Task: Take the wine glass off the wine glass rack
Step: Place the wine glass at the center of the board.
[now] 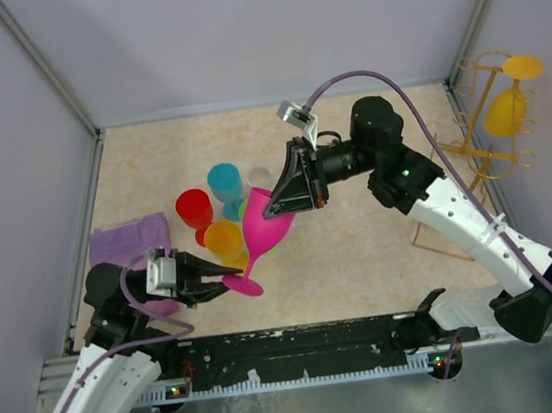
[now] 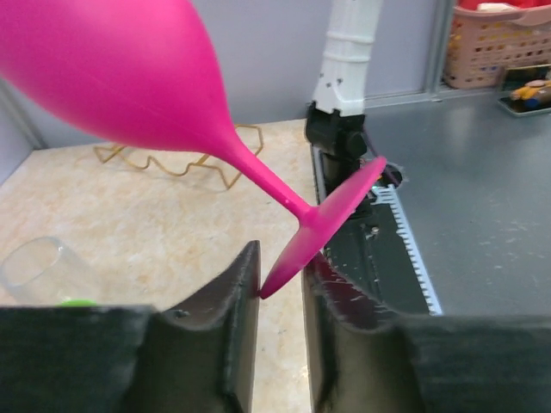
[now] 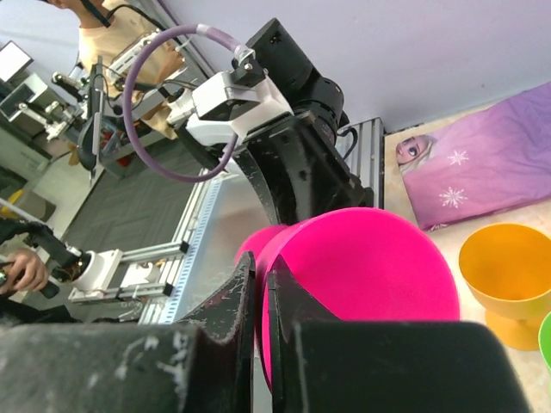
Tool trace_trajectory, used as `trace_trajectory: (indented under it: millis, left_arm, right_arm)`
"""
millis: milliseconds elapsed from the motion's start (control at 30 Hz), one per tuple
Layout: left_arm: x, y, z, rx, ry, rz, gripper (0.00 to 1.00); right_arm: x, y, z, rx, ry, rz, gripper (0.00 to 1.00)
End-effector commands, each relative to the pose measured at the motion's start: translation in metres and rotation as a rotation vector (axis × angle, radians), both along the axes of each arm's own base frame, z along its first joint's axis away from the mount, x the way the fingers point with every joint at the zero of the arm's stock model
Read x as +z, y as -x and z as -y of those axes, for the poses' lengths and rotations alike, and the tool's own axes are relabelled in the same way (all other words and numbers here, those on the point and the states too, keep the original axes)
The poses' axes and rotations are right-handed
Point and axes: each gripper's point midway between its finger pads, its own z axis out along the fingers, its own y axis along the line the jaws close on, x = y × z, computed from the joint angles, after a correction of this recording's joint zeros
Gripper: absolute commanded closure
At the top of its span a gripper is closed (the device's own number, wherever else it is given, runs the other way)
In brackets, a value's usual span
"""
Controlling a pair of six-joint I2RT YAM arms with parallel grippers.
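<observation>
A pink wine glass [image 1: 266, 224] hangs tilted over the table between my two arms. My right gripper [image 1: 269, 210] is shut on the rim of its bowl [image 3: 370, 267], one finger inside and one outside. My left gripper [image 2: 280, 258] has its jaws slightly parted around the edge of the glass's foot [image 2: 331, 219]; the foot touches only the left finger [image 2: 241, 284]. The gold wire wine glass rack [image 1: 470, 147] stands at the far right, with a yellow wine glass [image 1: 506, 108] hanging upside down from it.
Red [image 1: 194, 207], blue [image 1: 224, 183] and orange [image 1: 224, 239] cups cluster under the pink glass, with a clear cup [image 2: 39, 271] among them. A purple cloth [image 1: 129, 240] lies at the left. Grey walls enclose the table on three sides.
</observation>
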Motion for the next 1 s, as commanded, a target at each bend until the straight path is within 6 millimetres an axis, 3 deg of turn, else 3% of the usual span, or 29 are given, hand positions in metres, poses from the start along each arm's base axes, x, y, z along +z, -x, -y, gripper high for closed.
trace_trajectory:
  millis: [0,133,400,533,767,967]
  left_arm:
    - [0.013,-0.009,-0.003,0.085,0.028,0.014,0.57]
    - [0.019,-0.015,-0.006,0.139,0.053,0.014,0.36]
    - [0.036,-0.017,-0.012,0.196,0.105,0.035,0.04]
    - [0.042,-0.024,-0.015,0.252,0.125,0.019,0.0]
    - [0.06,-0.053,-0.031,0.454,0.222,-0.056,0.0]
    - [0.08,-0.1,-0.076,0.805,0.423,-0.257,0.0]
  right_arm:
    - [0.02,-0.007,0.004,-0.091,-0.041,0.122,1.0]
    - [0.011,-0.014,0.008,-0.157,0.013,0.156,1.0]
    - [0.004,-0.014,0.019,-0.236,0.076,0.276,1.0]
    - [-0.012,-0.02,0.027,-0.296,0.146,0.318,1.0]
    - [-0.077,-0.005,0.021,-0.327,0.343,0.485,1.0]
    - [-0.132,0.015,0.004,-0.274,0.456,0.594,1.0]
